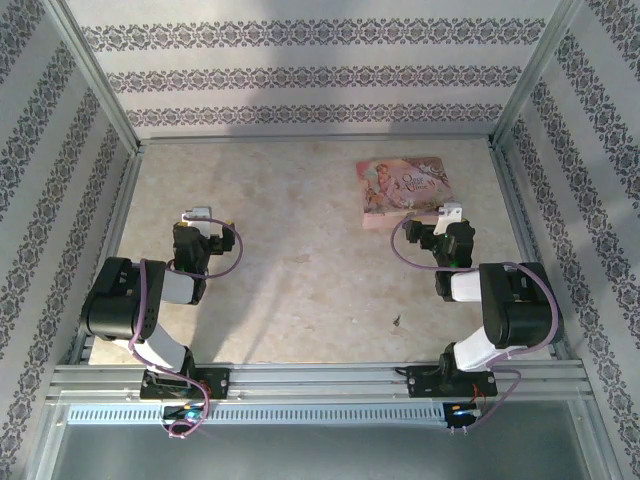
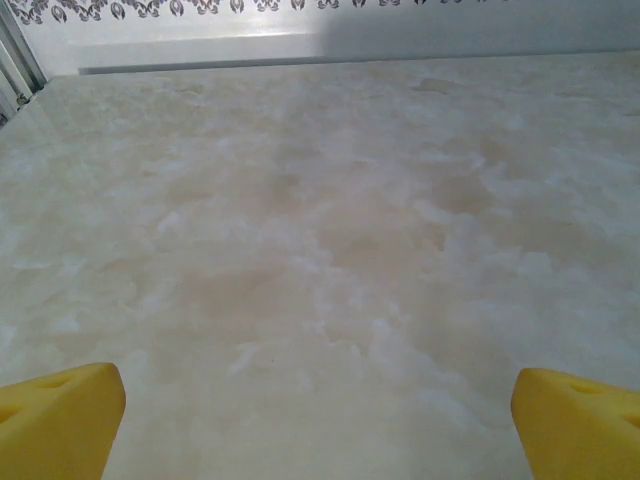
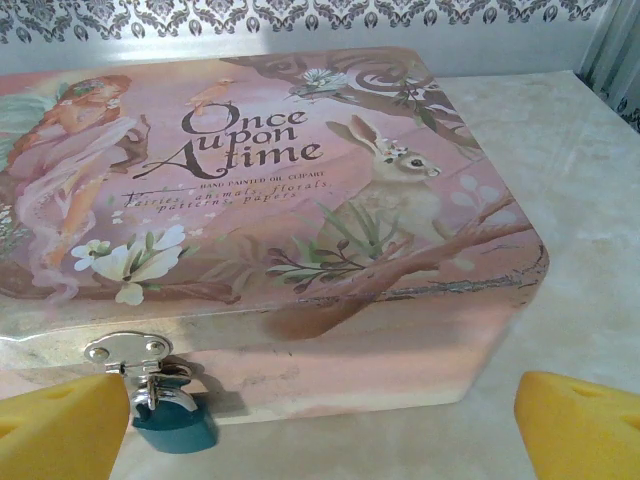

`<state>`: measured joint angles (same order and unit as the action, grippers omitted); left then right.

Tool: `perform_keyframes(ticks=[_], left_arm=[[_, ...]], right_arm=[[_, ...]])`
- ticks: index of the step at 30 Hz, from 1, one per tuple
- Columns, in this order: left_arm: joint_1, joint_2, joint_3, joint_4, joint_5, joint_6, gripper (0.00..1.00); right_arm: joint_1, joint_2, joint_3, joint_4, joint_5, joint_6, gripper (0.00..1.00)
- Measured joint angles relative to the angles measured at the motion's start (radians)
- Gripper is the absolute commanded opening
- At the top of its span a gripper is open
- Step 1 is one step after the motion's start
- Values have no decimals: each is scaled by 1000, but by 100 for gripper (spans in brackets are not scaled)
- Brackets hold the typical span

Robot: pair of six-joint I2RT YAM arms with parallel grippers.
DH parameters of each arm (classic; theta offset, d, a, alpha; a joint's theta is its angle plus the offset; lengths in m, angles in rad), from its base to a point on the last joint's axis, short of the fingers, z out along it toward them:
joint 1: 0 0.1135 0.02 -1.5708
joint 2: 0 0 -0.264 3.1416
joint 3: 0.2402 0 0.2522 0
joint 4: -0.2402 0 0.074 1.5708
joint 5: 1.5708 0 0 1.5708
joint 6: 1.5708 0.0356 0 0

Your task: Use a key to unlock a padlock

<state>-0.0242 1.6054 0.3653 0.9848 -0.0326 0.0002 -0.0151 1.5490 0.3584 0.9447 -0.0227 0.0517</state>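
– Starting at the near edge: how far along is this?
– Hardly begun, I'd judge. A tiny dark sliver lies loose on the table (image 1: 300, 290), near the right arm's base. I take it for the key (image 1: 397, 321), though it is too small to be sure. Nothing holds it.
– And the grippers?
– The left gripper (image 1: 197, 214) hangs over bare table on the left, well apart from everything. In its wrist view the yellow pads (image 2: 60, 420) stand wide apart with nothing between them. The right gripper (image 1: 452, 212) is likewise spread and empty, and it points at the near side of the pink box (image 1: 403, 188), just short of it.
– So where is the padlock?
– On that near side of the box, hanging from a silvery hasp (image 3: 127, 350). The padlock (image 3: 178, 428) has a blue body under a silvery shackle. It sits just beside the right gripper's left pad (image 3: 60, 425), low and left of the gap between the fingers, not centred in it. Whether pad and lock touch, I cannot tell.
– What remains, then?
– Everything, by my reading. The shackle looks closed through the hasp. The key must be picked up, carried to the lock, put in and turned. It lies nearer than the right gripper, well apart from the lock.
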Motion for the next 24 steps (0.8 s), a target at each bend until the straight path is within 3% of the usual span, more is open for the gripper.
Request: perform_keyframes(ticks=[16,24], left_arm=[[0,0,0,-1,-4,0,99],[0,0,0,-1,-79,-9,99]], right_arm=[[0,0,0,0,0,0,99],[0,0,0,0,0,0,99]])
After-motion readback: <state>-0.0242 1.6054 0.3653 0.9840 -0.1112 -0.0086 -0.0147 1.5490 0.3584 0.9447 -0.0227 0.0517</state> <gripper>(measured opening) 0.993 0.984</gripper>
